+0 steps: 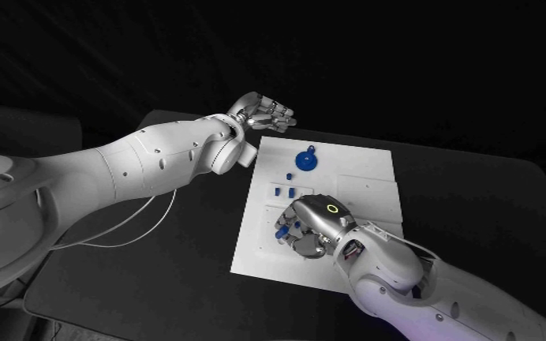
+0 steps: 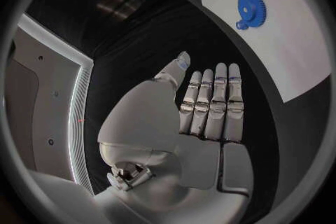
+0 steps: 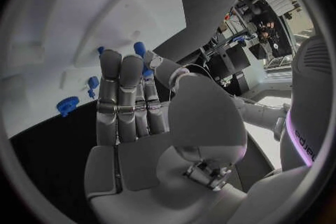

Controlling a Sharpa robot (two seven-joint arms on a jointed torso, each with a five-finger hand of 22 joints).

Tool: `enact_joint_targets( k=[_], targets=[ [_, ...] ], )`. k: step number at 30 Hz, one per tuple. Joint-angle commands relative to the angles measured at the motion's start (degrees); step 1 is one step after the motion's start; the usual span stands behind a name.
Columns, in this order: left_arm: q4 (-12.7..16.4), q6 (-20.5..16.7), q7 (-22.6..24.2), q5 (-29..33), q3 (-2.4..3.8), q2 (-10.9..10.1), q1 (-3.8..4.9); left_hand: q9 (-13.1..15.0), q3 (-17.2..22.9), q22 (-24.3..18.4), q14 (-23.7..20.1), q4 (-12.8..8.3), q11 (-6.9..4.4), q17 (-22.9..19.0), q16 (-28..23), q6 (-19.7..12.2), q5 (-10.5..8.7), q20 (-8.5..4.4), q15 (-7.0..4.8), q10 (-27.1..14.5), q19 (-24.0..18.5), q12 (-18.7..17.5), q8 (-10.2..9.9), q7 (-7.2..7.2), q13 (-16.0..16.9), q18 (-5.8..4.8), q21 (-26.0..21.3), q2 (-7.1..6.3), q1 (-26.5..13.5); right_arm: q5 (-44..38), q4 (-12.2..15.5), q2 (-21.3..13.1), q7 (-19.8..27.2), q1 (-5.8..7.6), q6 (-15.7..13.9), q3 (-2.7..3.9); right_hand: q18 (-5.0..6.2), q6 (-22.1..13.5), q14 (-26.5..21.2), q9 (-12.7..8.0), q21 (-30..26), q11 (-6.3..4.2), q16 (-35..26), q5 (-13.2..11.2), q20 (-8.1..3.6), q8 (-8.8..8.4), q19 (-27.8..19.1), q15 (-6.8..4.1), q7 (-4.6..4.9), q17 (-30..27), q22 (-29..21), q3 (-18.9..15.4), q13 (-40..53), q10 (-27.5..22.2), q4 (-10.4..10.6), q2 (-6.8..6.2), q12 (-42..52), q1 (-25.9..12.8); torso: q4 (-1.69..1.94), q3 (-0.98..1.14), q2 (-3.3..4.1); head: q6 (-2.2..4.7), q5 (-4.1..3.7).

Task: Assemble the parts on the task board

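The white task board point(image 1: 362, 199) lies in the middle of the black table. A blue gear point(image 1: 307, 159) sits on its far part, with small blue pegs point(image 1: 283, 191) nearer the middle. My right hand point(image 1: 314, 226) hangs over the board's near left part. Its thumb and a finger pinch a small blue part point(image 3: 145, 61), which also shows as the blue part point(image 1: 281, 233) at the fingers in the head view. My left hand point(image 1: 264, 114) hovers off the board's far left corner, fingers straight and holding nothing. From the left wrist, the left hand point(image 2: 210, 109) points toward the blue gear point(image 2: 251, 8).
Black table point(image 1: 170, 262) surrounds the board on all sides. A thin white cable point(image 1: 136, 222) hangs under my left arm over the table's left part. The board point(image 3: 84, 17) has raised white shapes and more blue pegs point(image 3: 92, 83) beyond my right fingers.
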Motion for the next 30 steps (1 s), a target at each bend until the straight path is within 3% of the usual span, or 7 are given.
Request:
enact_joint_targets(
  k=[1, 11, 30],
  targets=[
    [0.2, 0.7, 0.7, 0.4, 0.05, 0.1, 0.02, -0.1, 0.0, -0.1, -0.2, -0.2, -0.04, 0.0, -0.2, -0.2, 0.3, 0.21, 0.07, -0.4, -0.1, 0.0, 0.1, 0.14, -0.1, -0.74, 0.3, 0.57, -0.2, -2.4, -0.1, 0.1, 0.1, -0.03, 0.4, -0.07, 0.77, 0.4, 0.0, 0.0, -0.3, -2.37, -0.2, 0.1, -0.35, 0.2, 1.5, -0.4, -0.06, 0.1, 0.2, 0.2, 0.1, 2.8, -0.4, 0.61, 0.1, -0.3, -0.04, 0.04, -0.02, -0.1, 0.03],
    [0.1, 0.7, 0.7, 0.4, 0.05, 0.0, -0.01, -0.1, 0.0, -0.1, -0.2, -0.2, -0.04, 0.0, -0.2, -0.2, 0.3, 0.21, 0.07, -0.4, -0.1, 0.0, 0.1, 0.14, -0.1, -0.74, 0.3, 0.57, -0.2, -2.3, -0.1, -0.2, 0.1, -0.03, 2.0, -0.19, 0.78, 0.5, 0.0, 0.0, -0.4, -2.38, -0.1, 0.1, -0.34, 0.2, 1.6, -0.4, -0.06, 0.1, 0.4, 0.1, 0.1, 2.8, -0.4, 0.61, 0.1, -0.3, -0.07, 0.11, 0.0, -0.45, -0.1],
    [-0.2, 0.7, 0.8, 0.4, 0.05, 0.1, -0.07, -0.1, 0.0, -0.1, -0.2, -0.2, -0.04, 0.0, -0.2, -0.2, 0.3, 0.21, 0.07, -0.4, -0.1, 0.0, 0.1, 0.14, -0.1, -0.74, 0.3, 0.57, -0.2, -2.2, -0.2, -0.5, -0.2, -0.03, 3.7, -0.47, 0.74, 0.5, -0.1, -0.1, -0.4, -2.38, -0.1, 0.1, -0.35, 0.19, 1.7, -0.4, -0.06, 0.2, 0.9, -0.1, 0.1, 2.8, -0.8, 0.83, 0.1, -0.4, -0.03, -0.01, -0.01, -0.6, -0.2]
  ],
)
